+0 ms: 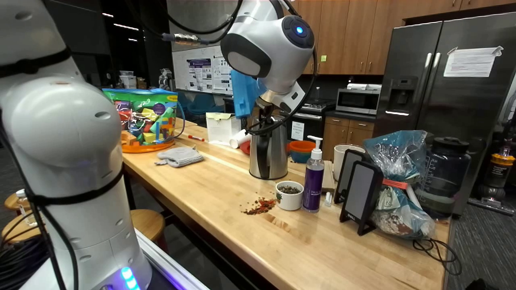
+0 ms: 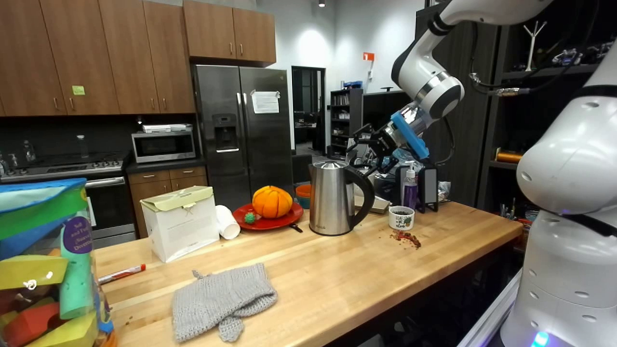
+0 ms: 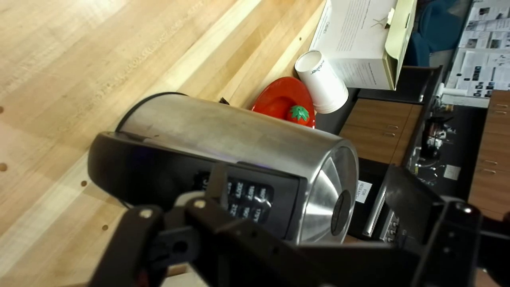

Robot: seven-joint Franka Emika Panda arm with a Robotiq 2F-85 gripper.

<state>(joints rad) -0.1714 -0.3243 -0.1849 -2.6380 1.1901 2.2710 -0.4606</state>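
1. Steel kettle (image 2: pixel 328 207) is the thing nearest my hand (image 3: pixel 312 185), standing upright on the wooden surface (image 2: pixel 318 284). Wrist view makes it look tipped over, but that's just my camera being rolled; both exterior views have it vertical.
2. Fingers (image 3: pixel 218 183) are spread wide apart, nothing clamped between them that I can make out. One overlaps the button panel (image 3: pixel 253 199) on the black handle (image 2: pixel 368 195) in the wrist view, but I can't tell if that's real contact.
3. That handle points toward my arm base (image 2: pixel 554 270), which I'd say makes it the friendliest part of the kettle to get at. Hand's at a slant up near the lid (image 3: pixel 320 199), probably because an angled wrist suits a handle that curves out and down like that one.
4. Printed white cup (image 2: pixel 401 220) stands near the handle side with dark dried bits (image 2: pixel 402 212) in it. Red-brown scatter (image 2: pixel 409 238) lies just beside it on the surface; spill or on purpose, no idea.
5. Red plate (image 2: pixel 267 223) holds an orange pumpkin (image 2: pixel 272 202) and a smaller green-topped thing (image 2: pixel 249 218). Raised rim likely keeps the round stuff from wandering.
6. Paper cup (image 2: pixel 227 223) is on its side between the plate and a white box (image 2: pixel 185 226), so I figure those two stop it rolling far.
7. Grey knit thing (image 2: pixel 224 301) lies limp, folded over at one end; floppy stuff won't hold a shape, I guess.
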